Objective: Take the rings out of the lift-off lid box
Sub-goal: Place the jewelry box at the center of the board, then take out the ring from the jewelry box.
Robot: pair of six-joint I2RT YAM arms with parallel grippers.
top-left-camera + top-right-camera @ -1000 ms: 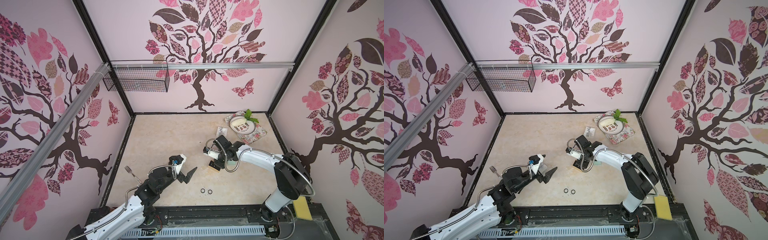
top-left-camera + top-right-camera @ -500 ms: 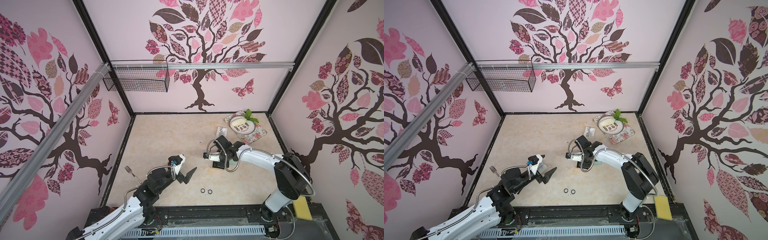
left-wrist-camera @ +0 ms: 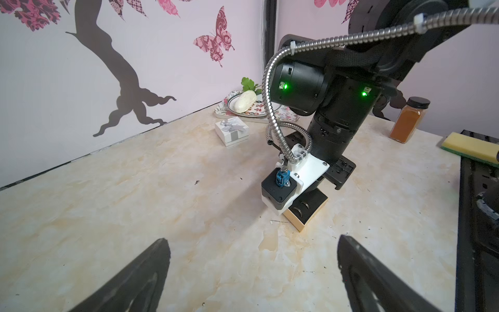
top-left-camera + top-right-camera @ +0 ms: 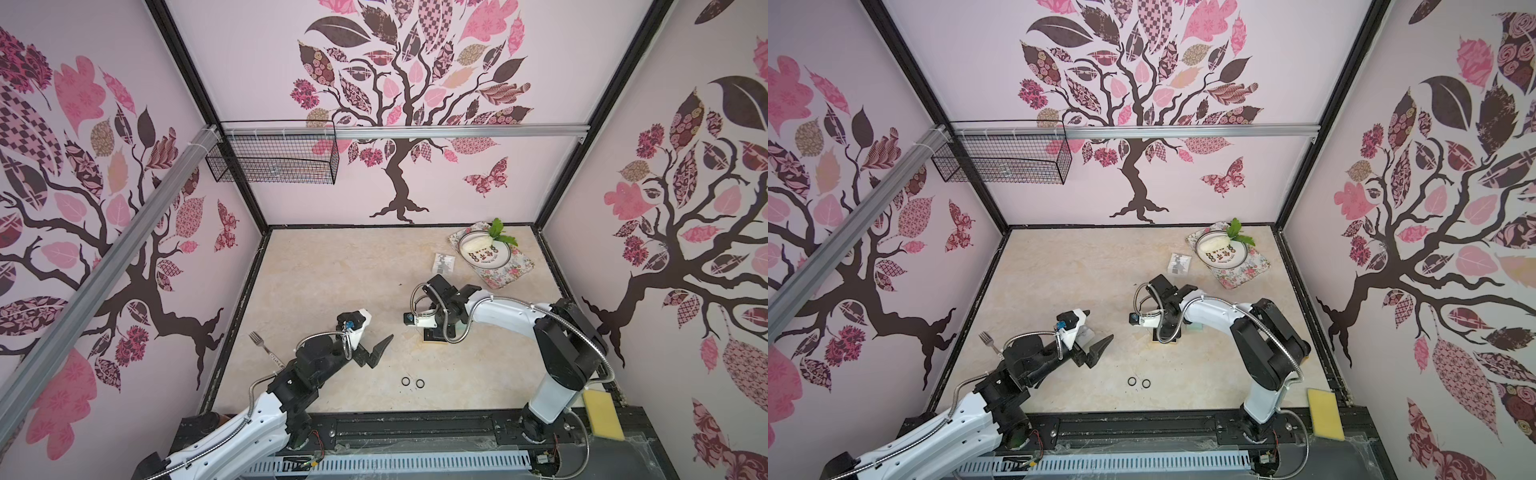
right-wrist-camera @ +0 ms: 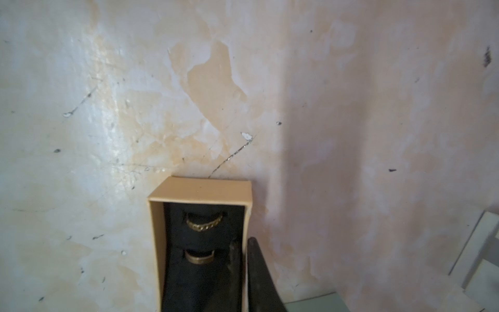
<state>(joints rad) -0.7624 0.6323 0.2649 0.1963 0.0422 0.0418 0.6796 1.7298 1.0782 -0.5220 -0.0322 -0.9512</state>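
- Hidden, top views: the wrist and camera mount cover my right pincer and most of the tan ring box (image 4: 432, 341). Only a corner of the box shows on the marbled table (image 4: 332, 270).
- Cut off, right wrist view: the frame edge cuts the box (image 5: 199, 189) partway along its black insert. The rest of the insert is out of frame.
- Rings in the box: two gold ones sit in the insert's slots. One is a chain-pattern ring (image 5: 204, 224); a plain band (image 5: 199, 258) is in the next slot. The picture is soft and fine detail is lost.
- Rings out of the box: two black rings (image 4: 405, 381) (image 4: 420, 383) lie flat on the table. They are side by side, apart from the box and nearer the front rail.
- Right pincer (image 5: 244, 244): one dark finger (image 5: 260, 275) shows against the box's side wall. A dim dark shape lies just inside that wall. I cannot tell whether it is the second finger, so I cannot tell how far the pincer is parted, or whether anything is gripped.
- Left pincer (image 3: 252, 239): spread wide, nothing between the fingers (image 3: 140, 278), clear of the table surface. It points toward the box and is well apart from it.
- A pale greenish flat piece (image 5: 310, 304) lies just beside the box, cut by the frame. I cannot identify it.
- Also noted: a white gift box with a silver bow (image 3: 232, 132) near the plate on a floral tray (image 4: 511, 270); a fork (image 4: 259, 341) at the table's left edge.
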